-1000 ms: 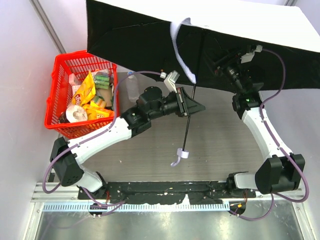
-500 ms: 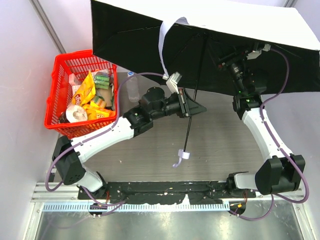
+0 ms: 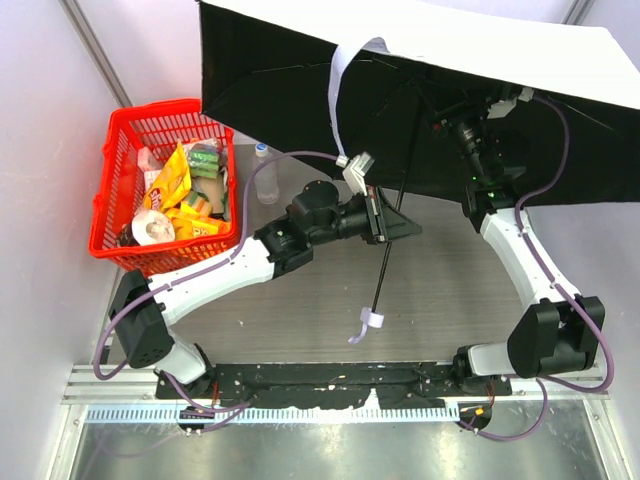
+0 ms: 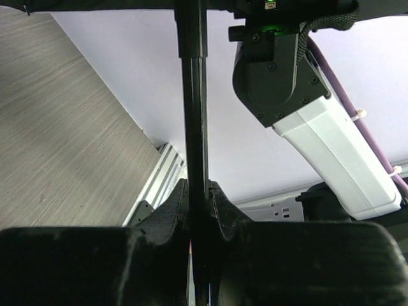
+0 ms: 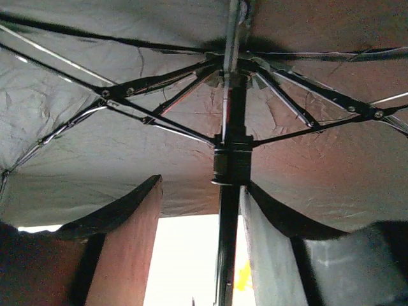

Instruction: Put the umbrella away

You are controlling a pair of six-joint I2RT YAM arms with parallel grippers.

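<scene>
The umbrella [image 3: 460,45] is fully open, so the task looks barely begun: the canopy has yet to be collapsed, the shaft telescoped and the whole thing stowed. It hangs tilted over the far half of the counter [image 3: 450,300], and its thin black shaft [image 3: 381,270] slants down towards the handle [image 3: 372,318] above the counter's middle. The left gripper [image 3: 390,225] is clenched on the shaft about halfway along. To the right, under the canopy, the right gripper [image 5: 203,191] stands released, with one finger on each side of the shaft just below the runner [image 5: 232,162]. Pulling that runner down is probably the step in hand.

The red basket [image 3: 165,260] at the counter's left holds yellow snack packets [image 3: 170,180], a white roll [image 3: 152,228] and a green pack [image 3: 205,160]. A clear bottle [image 3: 263,172] stands just beside it.
</scene>
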